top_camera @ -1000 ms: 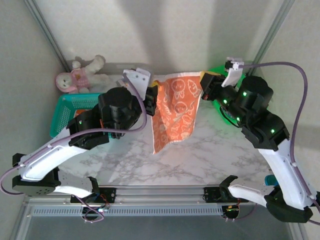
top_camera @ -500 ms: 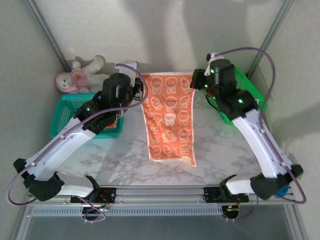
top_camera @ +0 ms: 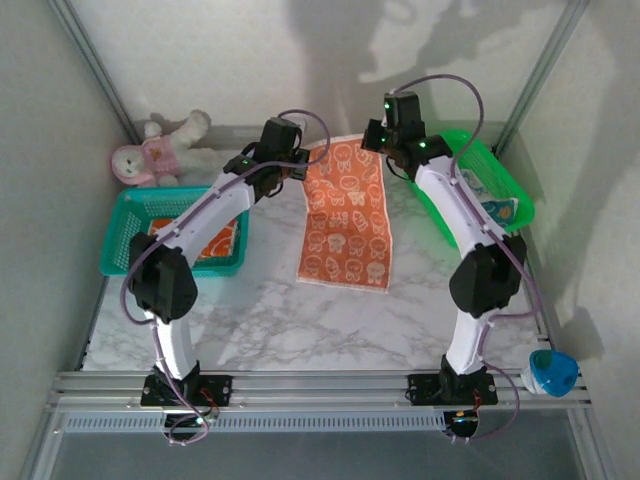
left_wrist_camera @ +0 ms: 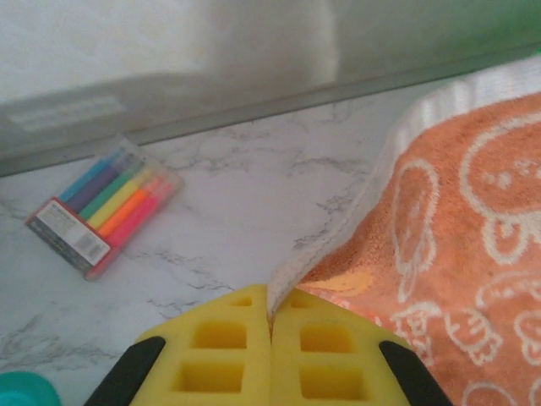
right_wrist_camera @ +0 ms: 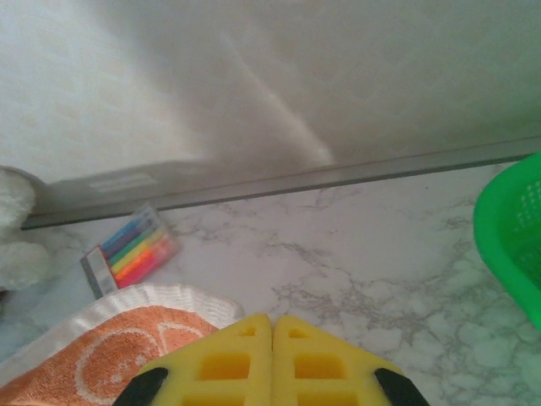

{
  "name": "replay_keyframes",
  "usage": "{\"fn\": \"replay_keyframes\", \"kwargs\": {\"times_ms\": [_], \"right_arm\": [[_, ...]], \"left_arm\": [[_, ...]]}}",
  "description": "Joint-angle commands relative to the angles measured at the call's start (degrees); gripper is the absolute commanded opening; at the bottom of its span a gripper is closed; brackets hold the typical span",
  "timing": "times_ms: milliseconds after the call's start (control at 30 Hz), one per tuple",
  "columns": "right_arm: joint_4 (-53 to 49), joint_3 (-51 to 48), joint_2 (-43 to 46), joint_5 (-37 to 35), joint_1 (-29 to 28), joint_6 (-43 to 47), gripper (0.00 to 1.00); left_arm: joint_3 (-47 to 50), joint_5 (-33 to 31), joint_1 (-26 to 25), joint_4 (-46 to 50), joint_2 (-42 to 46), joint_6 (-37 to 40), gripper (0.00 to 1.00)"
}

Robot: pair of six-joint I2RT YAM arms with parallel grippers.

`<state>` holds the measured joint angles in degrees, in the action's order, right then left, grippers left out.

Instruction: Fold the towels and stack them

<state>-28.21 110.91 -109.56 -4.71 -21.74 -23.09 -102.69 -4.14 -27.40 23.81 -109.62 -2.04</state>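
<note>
Two-arm cell seen from above and from both wrists, on a white marble-patterned tabletop (top_camera: pixel 260 320). A bright orange terry towel (top_camera: pixel 347 215) with white cartoon print and a white hem lies spread along the middle of the table, its long axis running near to far and its far edge spanning the gap between the two grippers. The left gripper (top_camera: pixel 300 168) is closed on the towel's far left corner; in the left wrist view its yellow foam pads (left_wrist_camera: pixel 215 355) meet, with the hem nipped in the seam between them. The right gripper (top_camera: pixel 375 142) is likewise closed at the far right corner; in the right wrist view the hemmed corner runs in under its pads, which are pressed together. A rectangular teal plastic basket (top_camera: pixel 125 205) stands at the left of the table and holds an orange-printed cloth (top_camera: pixel 222 240) partly hidden by the left arm. A rectangular green plastic basket (top_camera: pixel 510 185) stands at the right and holds a white cloth with blue and orange marks (top_camera: pixel 497 210). A pink-and-white plush toy (top_camera: pixel 150 155) lies in the far left corner, behind the teal basket. A clear pack of coloured felt-tip pens (left_wrist_camera: pixel 101 216) lies flat near the back wall. A pale blue round container (top_camera: pixel 552 372) sits at the near right corner.
</note>
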Motion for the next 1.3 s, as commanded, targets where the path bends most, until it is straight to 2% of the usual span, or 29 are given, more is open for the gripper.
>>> {"fn": "replay_keyframes", "kwargs": {"times_ms": [0,267,467,667,800,1000,1267], "right_arm": [[1.96,3.21,-3.27,2.87,1.57,1.62,0.00],[4.67,-2.91,-4.23,3.96,4.32,2.13,0.00],[7.27,-8.11,-2.76,6.41,7.11,1.65,0.00],[6.71,-5.32,-4.96,8.01,8.64,1.32,0.00],[5.25,-0.14,-7.78,8.31,8.74,1.90,0.00],[2.07,6.75,-11.73,9.97,8.73,2.21,0.00],[3.53,0.98,-7.46,9.16,8.84,3.63,0.00]], "left_arm": [[-3.09,2.75,1.19,-0.61,-1.72,0.94,0.00],[-2.06,3.75,1.25,-2.25,-4.18,-1.03,0.00],[-6.14,2.50,1.29,-2.31,-6.48,1.33,0.01],[-15.32,-0.78,1.89,0.14,-11.63,7.08,0.02],[-18.16,0.59,2.96,0.38,-13.40,6.79,0.03],[-15.53,1.77,2.88,0.43,-13.81,6.15,0.02],[-9.52,3.29,2.29,-0.21,-11.28,3.29,0.01]]}}
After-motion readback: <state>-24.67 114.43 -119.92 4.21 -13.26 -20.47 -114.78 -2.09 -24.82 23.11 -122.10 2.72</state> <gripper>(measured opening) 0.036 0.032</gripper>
